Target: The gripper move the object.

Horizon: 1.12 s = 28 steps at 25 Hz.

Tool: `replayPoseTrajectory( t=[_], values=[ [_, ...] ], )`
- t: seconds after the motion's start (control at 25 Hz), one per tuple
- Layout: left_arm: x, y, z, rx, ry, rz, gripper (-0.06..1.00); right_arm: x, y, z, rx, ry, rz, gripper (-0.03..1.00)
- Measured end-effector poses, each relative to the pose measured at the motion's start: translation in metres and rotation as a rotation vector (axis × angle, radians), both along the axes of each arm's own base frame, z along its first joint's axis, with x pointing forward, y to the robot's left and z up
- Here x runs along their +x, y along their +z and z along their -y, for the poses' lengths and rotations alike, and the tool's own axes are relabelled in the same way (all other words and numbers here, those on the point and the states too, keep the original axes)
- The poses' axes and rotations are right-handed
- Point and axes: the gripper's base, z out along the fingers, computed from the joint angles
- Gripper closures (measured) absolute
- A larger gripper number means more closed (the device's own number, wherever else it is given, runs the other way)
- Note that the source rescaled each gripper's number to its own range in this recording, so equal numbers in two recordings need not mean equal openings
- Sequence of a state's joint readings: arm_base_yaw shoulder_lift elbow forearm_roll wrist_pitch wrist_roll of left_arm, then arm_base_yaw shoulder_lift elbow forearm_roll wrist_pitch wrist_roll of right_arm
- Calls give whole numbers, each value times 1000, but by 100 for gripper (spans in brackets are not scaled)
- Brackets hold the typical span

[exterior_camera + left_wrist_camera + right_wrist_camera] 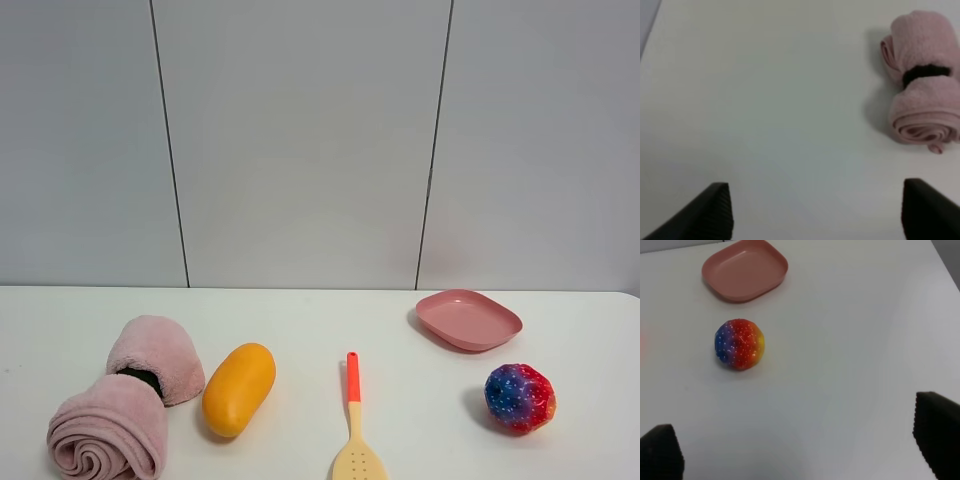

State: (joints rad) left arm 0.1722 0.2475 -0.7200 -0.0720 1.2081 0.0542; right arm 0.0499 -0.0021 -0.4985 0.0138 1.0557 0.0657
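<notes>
Indoors, left claw and right claw gape over white table, grey wall behind.

No readable text, labels, brands, numbers or signs on any item in any view.

The towel and fruit are lying left of the spatula; the plate and ball are sitting right.
</notes>
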Motion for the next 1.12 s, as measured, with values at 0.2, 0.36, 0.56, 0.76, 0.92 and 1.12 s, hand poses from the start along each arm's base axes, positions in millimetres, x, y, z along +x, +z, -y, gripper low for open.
replayPoseTrajectory(
  t=[0.2,0.36,0.56,0.76,0.92,1.12],
  values=[
    [-16,-18,3,-70,55,51,36,0,0,0,0,0,0,-3],
    [-24,-39,5,2,-16,96,36,0,0,0,0,0,0,-3],
    [-24,-43,3,30,-110,139,36,0,0,0,0,0,0,-3],
    [-17,-48,0,-18,-97,184,36,0,0,0,0,0,0,-3],
    [-16,-47,0,-18,-93,190,36,0,0,0,0,0,0,-3],
    [-16,-47,-1,-18,-92,190,36,0,0,0,0,0,0,-3]
  ],
)
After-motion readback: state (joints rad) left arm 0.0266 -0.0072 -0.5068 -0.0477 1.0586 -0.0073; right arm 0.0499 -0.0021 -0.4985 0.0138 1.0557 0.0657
